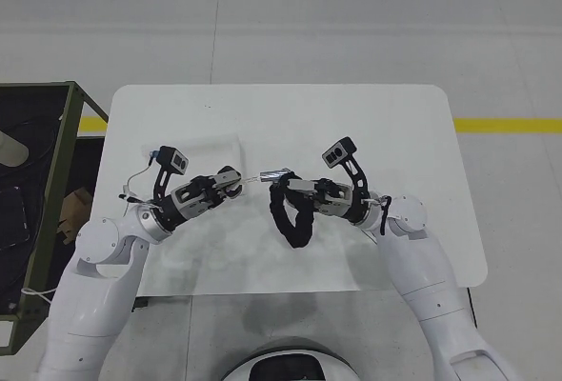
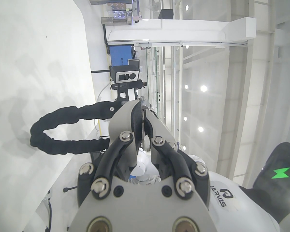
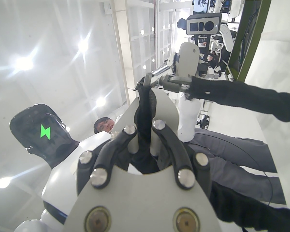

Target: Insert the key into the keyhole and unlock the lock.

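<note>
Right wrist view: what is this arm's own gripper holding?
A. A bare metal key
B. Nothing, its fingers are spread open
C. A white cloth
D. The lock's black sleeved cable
D: the right gripper has both fingers pressed against the black sleeved lock cable, which runs up between them to the metal lock end.
</note>
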Available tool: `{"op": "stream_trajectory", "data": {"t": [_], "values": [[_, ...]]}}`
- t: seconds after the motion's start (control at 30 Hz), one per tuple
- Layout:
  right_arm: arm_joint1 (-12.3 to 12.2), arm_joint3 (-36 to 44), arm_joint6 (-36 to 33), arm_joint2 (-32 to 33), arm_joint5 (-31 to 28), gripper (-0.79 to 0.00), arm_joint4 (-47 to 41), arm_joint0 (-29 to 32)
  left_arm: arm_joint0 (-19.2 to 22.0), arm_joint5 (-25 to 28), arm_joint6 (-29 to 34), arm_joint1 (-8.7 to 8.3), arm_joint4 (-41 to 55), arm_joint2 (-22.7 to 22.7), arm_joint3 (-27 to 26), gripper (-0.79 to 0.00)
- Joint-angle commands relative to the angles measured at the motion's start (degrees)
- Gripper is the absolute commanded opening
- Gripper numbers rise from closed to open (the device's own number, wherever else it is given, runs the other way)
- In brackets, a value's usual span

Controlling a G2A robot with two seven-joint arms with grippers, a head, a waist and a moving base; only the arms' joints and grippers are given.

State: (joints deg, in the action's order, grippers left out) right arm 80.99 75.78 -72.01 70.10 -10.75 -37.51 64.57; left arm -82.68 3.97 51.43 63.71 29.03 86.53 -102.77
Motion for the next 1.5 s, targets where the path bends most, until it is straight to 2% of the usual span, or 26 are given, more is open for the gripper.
{"op": "stream_trajectory", "data": {"t": [0.0,1.0,1.3,1.47], "values": [[0.0,0.0,0.1,-0.1,0.0,-0.785,0.0,0.0,0.1,0.0,0.0,0.04,-0.1,-0.1,-0.1,-0.785],[-0.5,-0.3,-0.2,-1.0,0.5,-0.785,-1.0,-0.7,0.0,0.0,-0.3,0.63,-2.3,-0.4,-0.7,-0.785],[-0.9,-0.2,0.0,1.6,1.8,-0.785,-5.2,-0.2,-0.2,-0.1,-1.5,1.01,3.1,0.7,1.8,-0.785],[-0.9,-0.2,0.2,1.7,1.6,-0.785,-5.2,-0.2,-0.2,-0.1,-1.5,1.01,3.1,0.7,1.8,-0.785]]}}
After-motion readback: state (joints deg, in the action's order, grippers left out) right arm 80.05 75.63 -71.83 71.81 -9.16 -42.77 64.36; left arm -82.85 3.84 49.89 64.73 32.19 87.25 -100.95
